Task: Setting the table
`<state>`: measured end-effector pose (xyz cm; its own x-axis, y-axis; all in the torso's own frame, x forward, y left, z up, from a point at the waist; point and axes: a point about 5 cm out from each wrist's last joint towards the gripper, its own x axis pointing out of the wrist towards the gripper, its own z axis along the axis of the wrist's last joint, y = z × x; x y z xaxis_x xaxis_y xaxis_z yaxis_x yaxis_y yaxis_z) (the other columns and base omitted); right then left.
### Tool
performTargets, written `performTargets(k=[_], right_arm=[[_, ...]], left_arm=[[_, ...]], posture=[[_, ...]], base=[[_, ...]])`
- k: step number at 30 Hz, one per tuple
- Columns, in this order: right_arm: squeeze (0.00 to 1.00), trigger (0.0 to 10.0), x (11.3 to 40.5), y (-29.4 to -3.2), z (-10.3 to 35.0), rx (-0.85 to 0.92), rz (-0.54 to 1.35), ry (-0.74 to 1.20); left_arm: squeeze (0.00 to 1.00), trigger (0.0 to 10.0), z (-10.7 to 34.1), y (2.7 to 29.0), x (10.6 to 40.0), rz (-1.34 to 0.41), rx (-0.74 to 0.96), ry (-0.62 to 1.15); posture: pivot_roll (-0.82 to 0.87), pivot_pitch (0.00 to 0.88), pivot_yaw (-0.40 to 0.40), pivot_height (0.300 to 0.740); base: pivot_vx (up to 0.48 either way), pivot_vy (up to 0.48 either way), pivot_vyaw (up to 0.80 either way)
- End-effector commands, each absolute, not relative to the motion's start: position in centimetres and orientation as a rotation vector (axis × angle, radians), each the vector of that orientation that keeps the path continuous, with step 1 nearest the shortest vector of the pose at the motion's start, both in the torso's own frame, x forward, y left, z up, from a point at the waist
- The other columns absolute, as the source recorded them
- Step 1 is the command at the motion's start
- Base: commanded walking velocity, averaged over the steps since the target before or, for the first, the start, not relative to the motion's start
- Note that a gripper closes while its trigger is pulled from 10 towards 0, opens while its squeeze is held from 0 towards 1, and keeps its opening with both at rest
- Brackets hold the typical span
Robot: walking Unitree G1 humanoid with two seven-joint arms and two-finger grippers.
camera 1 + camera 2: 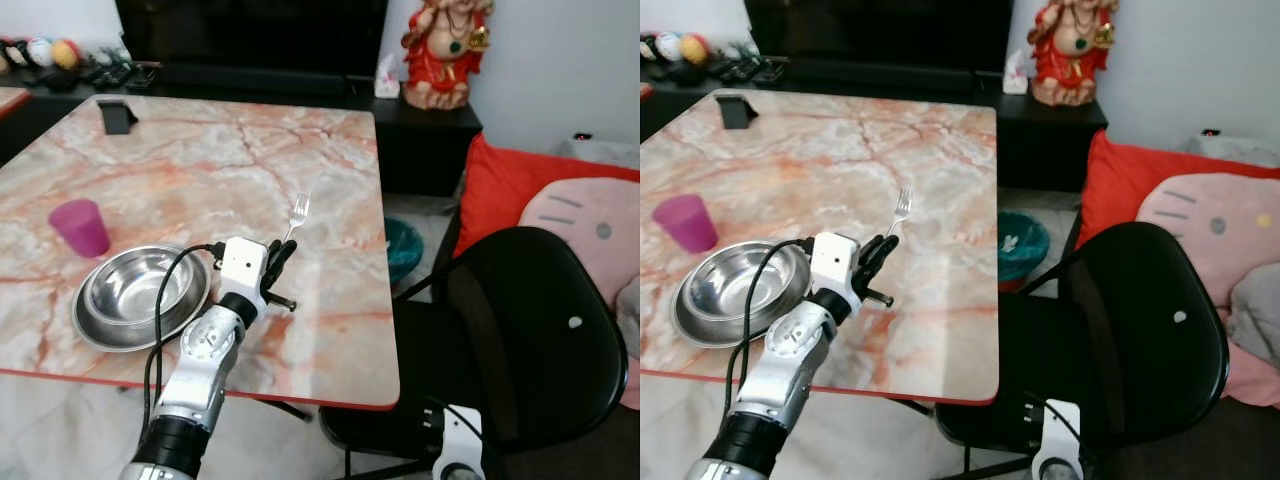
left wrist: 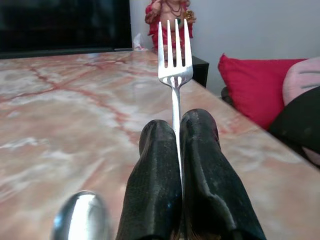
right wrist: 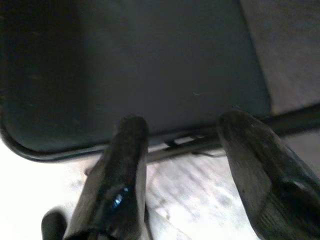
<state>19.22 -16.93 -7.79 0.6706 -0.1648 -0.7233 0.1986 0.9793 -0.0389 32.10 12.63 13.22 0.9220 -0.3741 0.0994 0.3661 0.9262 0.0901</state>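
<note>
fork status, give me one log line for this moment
left gripper: shut on fork | fork: over table, right of bowl | right gripper: open, idle

Black folding chair (image 1: 530, 340) beside the table edge. Red cushion (image 1: 520, 185) and pink face-print pillow (image 1: 585, 225) behind it. Red seated statue (image 1: 447, 50) on dark cabinet (image 1: 425, 130). Teal bin (image 1: 402, 248) on floor.

Silver fork (image 1: 298, 213) pinched by its handle between the left gripper's (image 2: 180, 131) closed fingers, tines pointing straight ahead of them; steel bowl (image 1: 137, 293) and purple cup (image 1: 80, 226) to that gripper's left.
</note>
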Motion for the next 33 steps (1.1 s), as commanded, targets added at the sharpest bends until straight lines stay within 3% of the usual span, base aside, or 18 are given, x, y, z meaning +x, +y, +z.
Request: performTargets(k=[1, 12, 33], right_arm=[[0.0, 10.0, 18.6, -16.3, -8.2, 0.061, -0.198, 0.839], [0.0, 10.0, 18.7, -16.4, -8.1, 0.054, -0.197, 0.835], [0.0, 10.0, 18.8, -16.3, -8.1, 0.054, -0.189, 0.836]], left_arm=[[0.0, 10.0, 13.0, 13.1, 32.1, -0.368, 0.06, -0.094], [0.0, 10.0, 13.7, 13.3, 32.1, -0.352, -0.101, 0.016], [0.0, 10.0, 13.3, 12.9, 31.7, -0.327, 0.041, 0.39]], posture=[[0.02, 0.0, -0.041, 0.74], [0.02, 0.0, -0.042, 0.74], [0.03, 0.0, -0.029, 0.74]], base=[[0.0, 0.0, -0.78], [0.0, 0.0, 0.0], [0.0, 0.0, 0.0]])
